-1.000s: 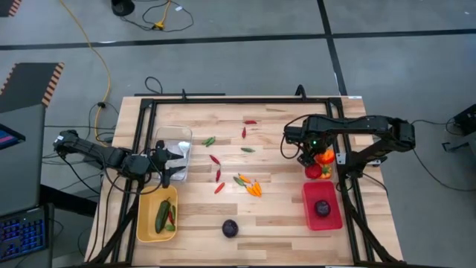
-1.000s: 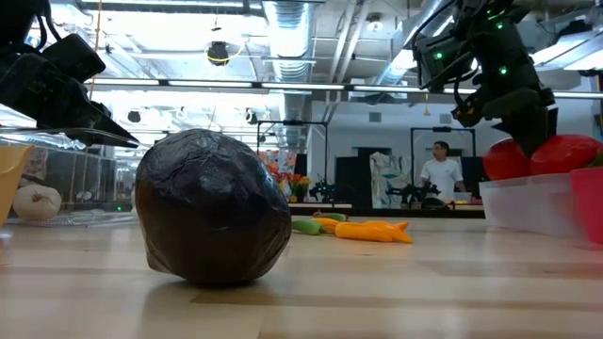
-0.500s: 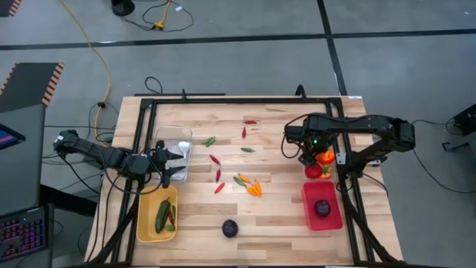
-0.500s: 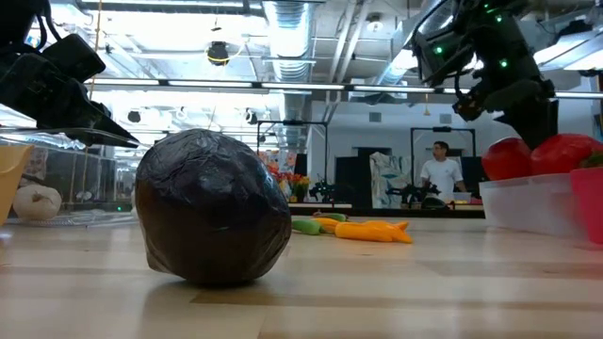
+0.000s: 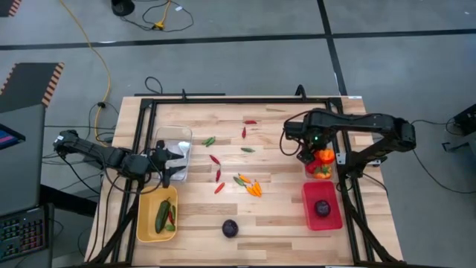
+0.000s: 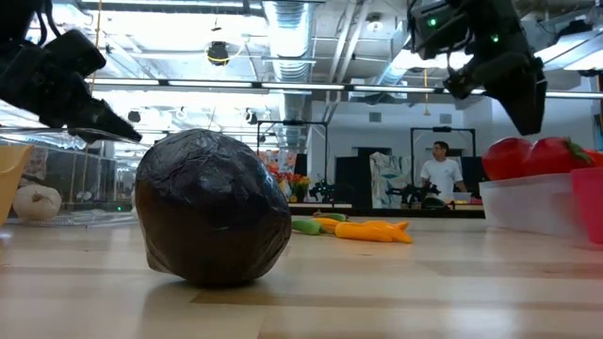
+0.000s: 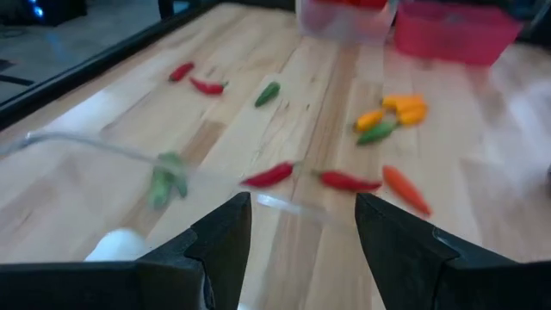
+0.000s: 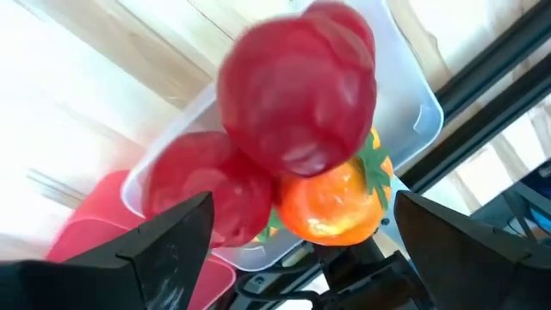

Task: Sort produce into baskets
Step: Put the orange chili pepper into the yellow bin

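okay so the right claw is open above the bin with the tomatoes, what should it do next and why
Probably swing the right claw toward the loose chillies mid-table. It hangs open and empty over the clear bin, where the tomatoes already sit, while chillies and a dark purple round remain unsorted.

Right claw (image 5: 306, 154) open, directly above the clear bin (image 8: 405, 103) heaped with tomatoes (image 8: 297, 86) and an orange pepper (image 8: 331, 202); the heap fills the bin under the claw. Red bin (image 5: 322, 205) touches the clear bin on the side nearer the table's front edge. Black frame rail (image 5: 348, 186) blocks outward of the right claw. Inward lies bare table (image 5: 282, 193), up to the orange and green chillies (image 5: 251, 185).

Left claw (image 5: 175, 158) open over a second clear bin (image 5: 174, 137). Ahead of it: bin rim, then scattered red chillies (image 7: 269, 176). Yellow bin (image 5: 157, 214) close beside it. Dark purple round (image 5: 230, 228) stands alone, well apart from both claws.
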